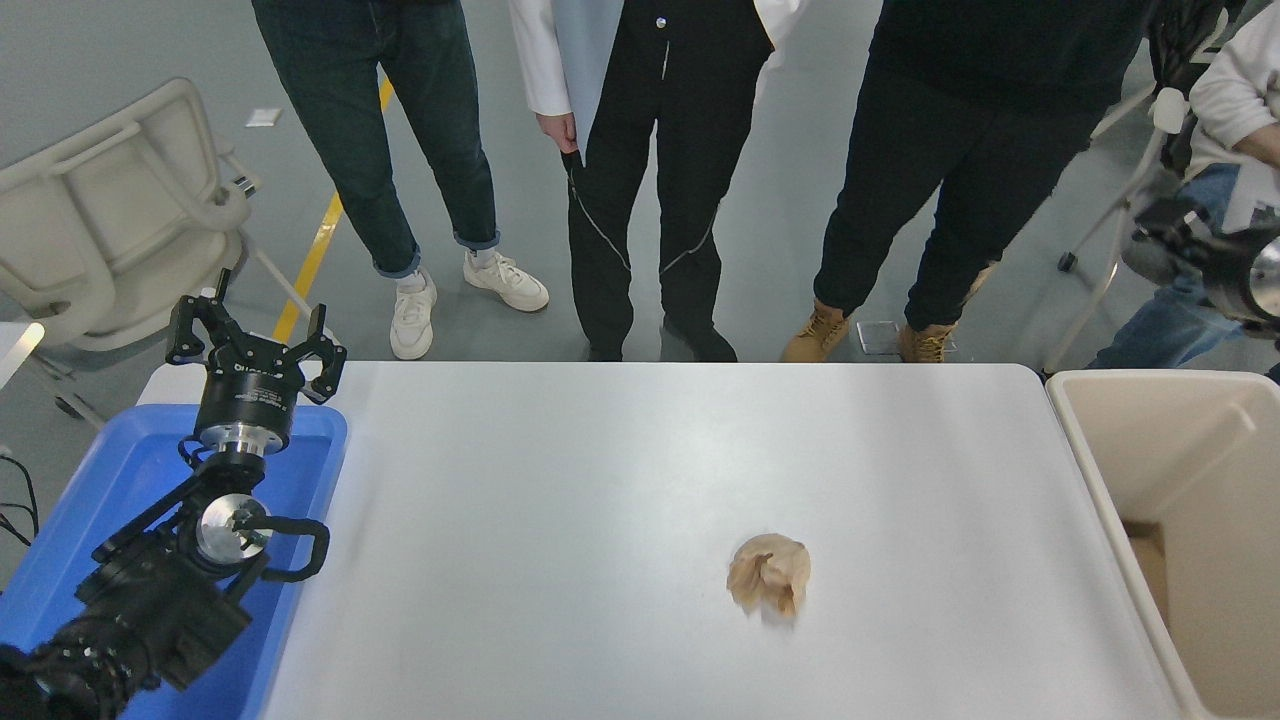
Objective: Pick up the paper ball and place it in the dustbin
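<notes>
Right gripper: my working arm sits high at the right edge, above the far end of the dustbin; the right gripper (1165, 222) is blurred and partly cut off, so I cannot tell whether its fingers are spread or pressed together.
Why it is there: I judge it is well clear of the table, with nothing picked up yet, so the whole reach to the ball is ahead of me.
Left gripper: the left gripper (255, 345) is parked at the left over the blue tray (110, 470), fingers spread and holding nothing, out of the working path.
Paper ball: the paper ball (769, 575) lies alone on the white table (640, 450), toward the near right, well apart from both grippers.
Its look: tan-brown, wrinkled, with uneven folds; I expect it to crush easily under the fingers.
Dustbin: the beige dustbin (1100, 470) stands just beside the table's right edge, mouth open upward, ready for a short carry.
Onlookers: people stand along the far side.
</notes>
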Tool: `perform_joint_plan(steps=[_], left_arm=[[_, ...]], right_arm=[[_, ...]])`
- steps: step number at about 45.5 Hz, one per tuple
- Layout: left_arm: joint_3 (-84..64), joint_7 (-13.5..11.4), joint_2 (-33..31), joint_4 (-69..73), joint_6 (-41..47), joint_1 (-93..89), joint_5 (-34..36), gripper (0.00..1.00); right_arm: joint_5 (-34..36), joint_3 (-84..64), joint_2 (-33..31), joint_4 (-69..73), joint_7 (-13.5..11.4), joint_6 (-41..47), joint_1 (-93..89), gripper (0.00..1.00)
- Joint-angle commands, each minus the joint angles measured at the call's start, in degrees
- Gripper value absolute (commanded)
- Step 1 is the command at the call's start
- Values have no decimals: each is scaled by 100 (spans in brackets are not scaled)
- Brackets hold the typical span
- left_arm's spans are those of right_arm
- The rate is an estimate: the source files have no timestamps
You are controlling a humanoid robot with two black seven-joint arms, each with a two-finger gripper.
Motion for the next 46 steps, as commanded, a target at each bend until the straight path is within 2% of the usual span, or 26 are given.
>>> perform_joint_plan(steps=[1, 13, 25, 46], left_arm=[[0, 0, 0, -4, 0, 0, -2, 99], [0, 0, 0, 5, 0, 0, -2, 99], [0, 0, 0, 5, 0, 0, -2, 99], [0, 0, 0, 4, 0, 0, -2, 99]], right_arm=[[-4, -1289, 406, 1613, -1, 1220, 2021, 100], [14, -1263, 942, 2405, -1, 2275, 2962, 100], [14, -614, 1057, 2607, -1, 3295, 3411, 100], [58, -235, 1400, 2669, -1, 3295, 3763, 100]])
